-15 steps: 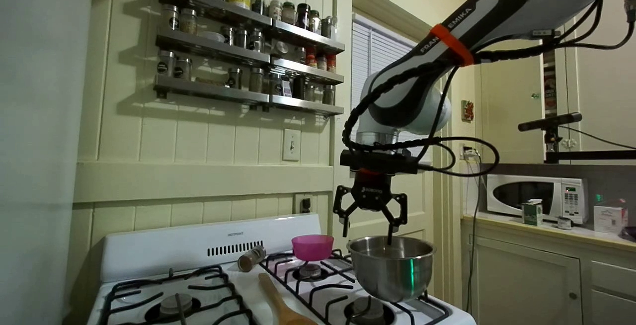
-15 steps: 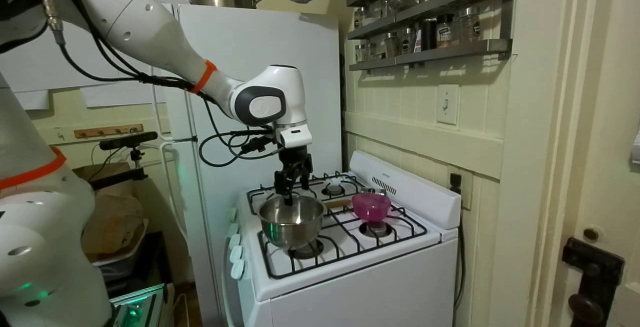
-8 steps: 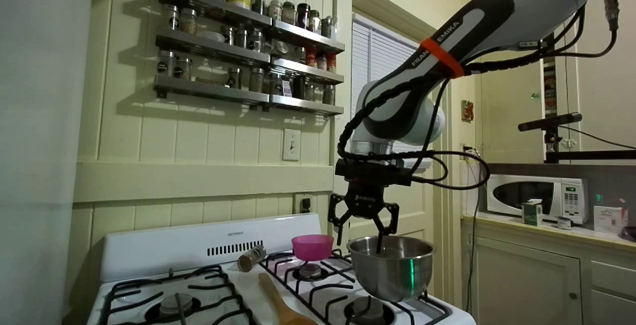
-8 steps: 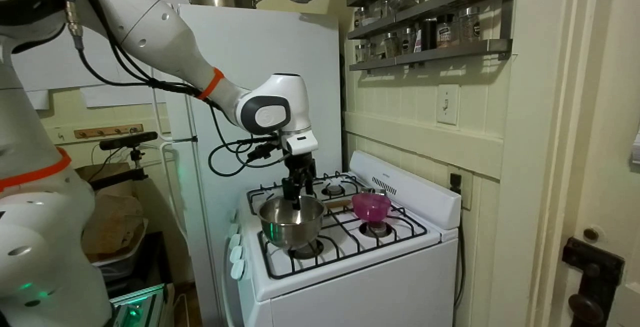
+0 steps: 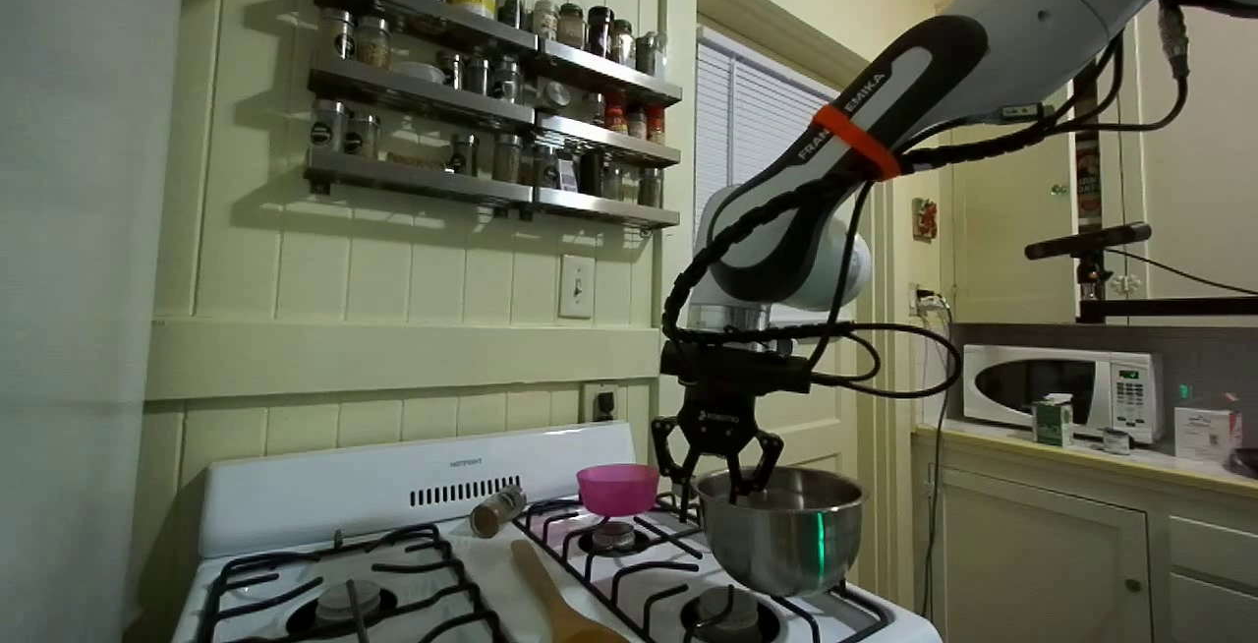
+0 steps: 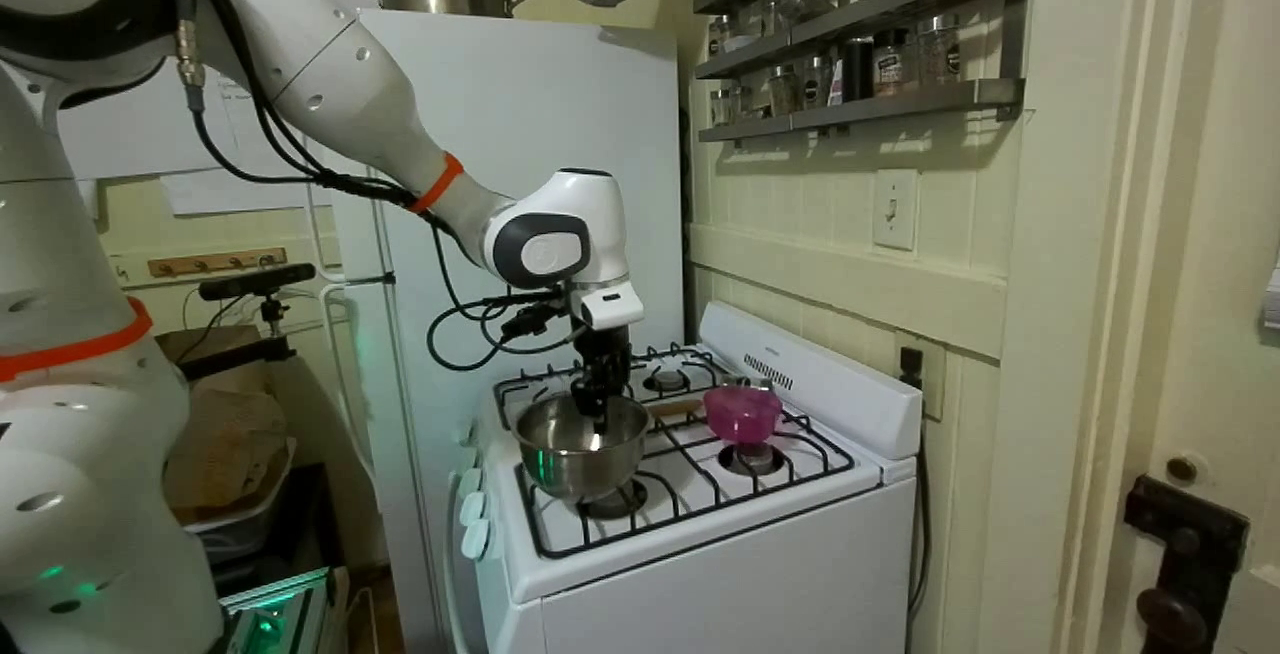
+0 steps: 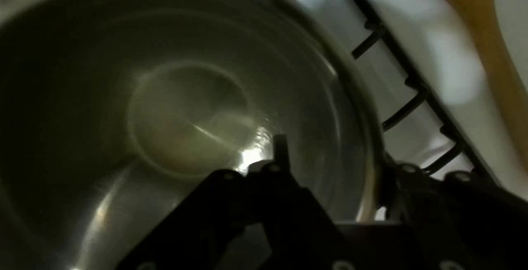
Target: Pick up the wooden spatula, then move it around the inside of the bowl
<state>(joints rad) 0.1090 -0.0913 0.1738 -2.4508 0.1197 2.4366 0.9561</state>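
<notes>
Wrist view: your gripper (image 7: 334,158), fingers parted, straddles the wall of the bowl (image 7: 194,109), outer finger perhaps touching; the wooden spatula (image 7: 472,10) lies apart.

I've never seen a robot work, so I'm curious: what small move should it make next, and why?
Probably close the tool gently on the metal bowl: one finger reaches inside, the other stands outside, so closing would likely pinch it. The wooden spatula lies unheld on the stove, so it can perhaps wait.
</notes>
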